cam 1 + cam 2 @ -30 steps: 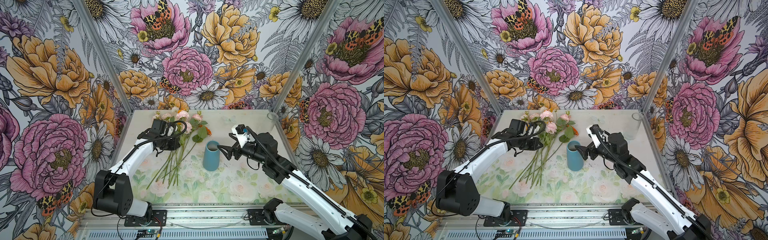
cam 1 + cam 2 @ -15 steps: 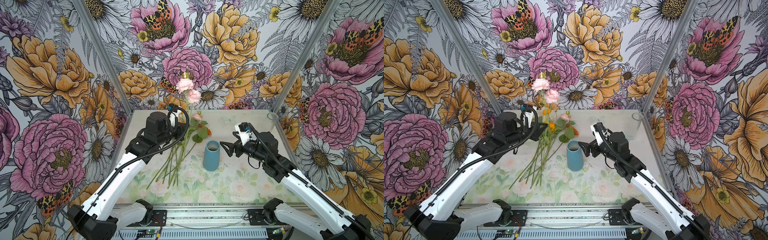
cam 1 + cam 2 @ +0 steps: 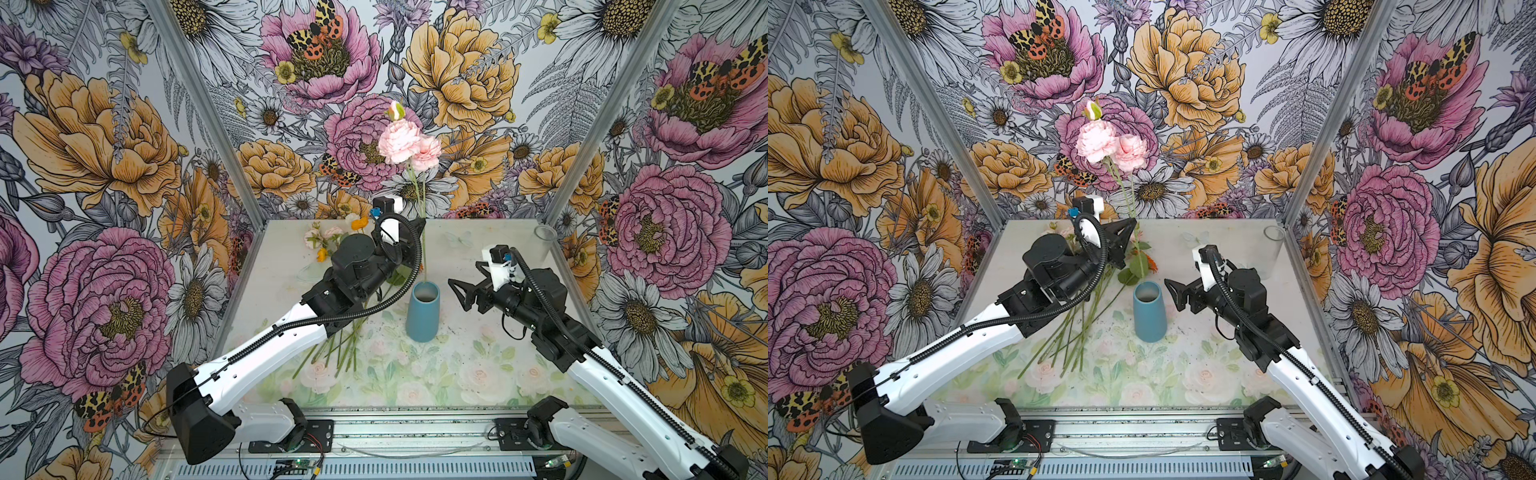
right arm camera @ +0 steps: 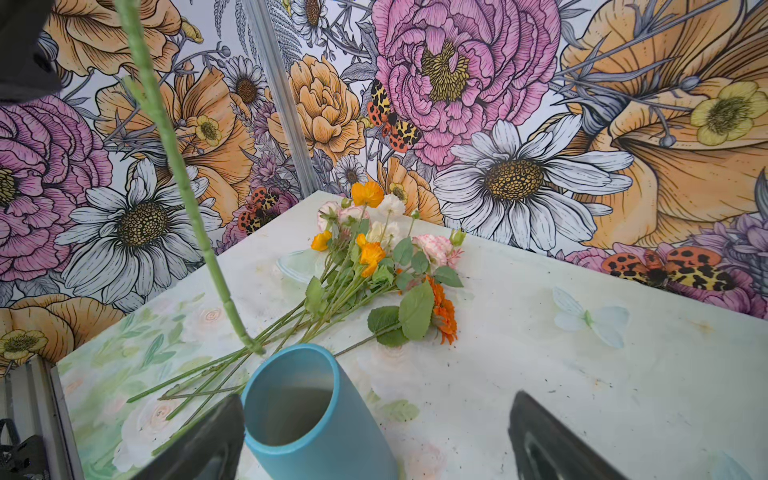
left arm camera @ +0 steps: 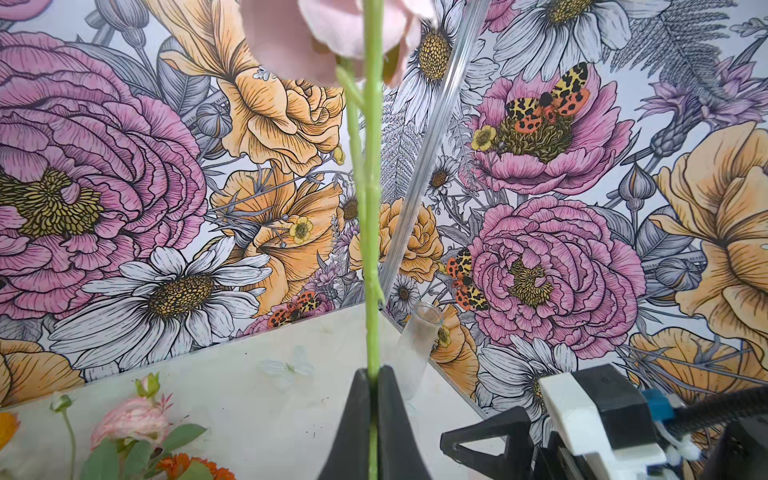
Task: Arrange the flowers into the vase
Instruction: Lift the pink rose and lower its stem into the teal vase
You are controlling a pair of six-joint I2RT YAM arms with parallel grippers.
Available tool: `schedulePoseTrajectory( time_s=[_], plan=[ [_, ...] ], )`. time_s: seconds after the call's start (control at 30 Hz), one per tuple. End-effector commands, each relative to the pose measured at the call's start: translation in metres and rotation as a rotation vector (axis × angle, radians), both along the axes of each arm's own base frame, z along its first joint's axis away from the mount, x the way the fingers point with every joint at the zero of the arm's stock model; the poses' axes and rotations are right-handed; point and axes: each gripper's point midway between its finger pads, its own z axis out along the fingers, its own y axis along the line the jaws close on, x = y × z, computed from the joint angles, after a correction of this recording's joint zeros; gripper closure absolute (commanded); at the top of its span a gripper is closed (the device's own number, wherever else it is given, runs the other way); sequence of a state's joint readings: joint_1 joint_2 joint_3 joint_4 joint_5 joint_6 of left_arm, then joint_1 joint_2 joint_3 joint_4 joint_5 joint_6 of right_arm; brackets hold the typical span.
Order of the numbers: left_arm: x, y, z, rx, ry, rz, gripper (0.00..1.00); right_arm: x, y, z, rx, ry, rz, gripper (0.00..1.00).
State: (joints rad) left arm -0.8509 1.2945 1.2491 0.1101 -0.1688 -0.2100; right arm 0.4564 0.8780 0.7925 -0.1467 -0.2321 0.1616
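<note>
The left gripper (image 5: 372, 374) has its jaws pressed nearly together on the green stem of a pink flower (image 3: 409, 143), gripping it partway along its length. The stem stands almost upright: above the jaws it runs up to two ruffled pink heads and a small bud, and below them a long stretch hangs down towards the vase (image 3: 422, 320). In the right wrist view the stem's lower end (image 4: 257, 351) sits just beside the blue rim, outside the mouth, so the vase stands under and slightly ahead of these jaws. The right gripper (image 3: 464, 274) has its jaws spread wide and holds nothing. Its fingertips (image 4: 224, 415) point at the vase, which stands just ahead of them and nearer one finger than the other, not between them and not touched in either top view. The other flowers (image 4: 365, 266) lie bunched on the table (image 4: 582, 395) beneath and behind the left jaws, stems fanned out past the vase's base, well beyond the right jaws.
</note>
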Motion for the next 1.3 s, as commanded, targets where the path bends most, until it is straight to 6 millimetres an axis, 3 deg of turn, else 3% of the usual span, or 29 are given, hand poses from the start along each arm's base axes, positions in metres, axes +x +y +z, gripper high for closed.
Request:
schedulePoseTrajectory(
  time_s=[0.0,0.2,0.57,0.9,1.17,1.27],
  plan=[
    [0.0,0.01,0.013,-0.049,-0.054,0.058,1.0,-0.001,-0.003,0.008,0.029,-0.021,-0.007,0.0],
    [-0.009,0.005,-0.028,-0.006,-0.022,0.022,1.0,-0.003,-0.004,0.011,0.038,-0.024,-0.001,0.0],
    [-0.039,-0.017,-0.09,0.046,-0.123,-0.125,1.0,-0.003,-0.001,0.009,0.039,-0.021,0.014,0.01],
    [-0.035,-0.022,-0.156,0.153,0.01,-0.133,1.0,-0.003,0.001,0.009,0.042,-0.016,0.026,0.0],
    [-0.028,-0.026,-0.176,0.19,0.068,-0.119,1.0,-0.004,0.002,0.008,0.045,-0.011,0.034,0.0],
    [-0.028,-0.03,-0.185,0.212,0.094,-0.129,0.95,-0.004,0.002,0.009,0.045,-0.013,0.034,0.0]
  ],
)
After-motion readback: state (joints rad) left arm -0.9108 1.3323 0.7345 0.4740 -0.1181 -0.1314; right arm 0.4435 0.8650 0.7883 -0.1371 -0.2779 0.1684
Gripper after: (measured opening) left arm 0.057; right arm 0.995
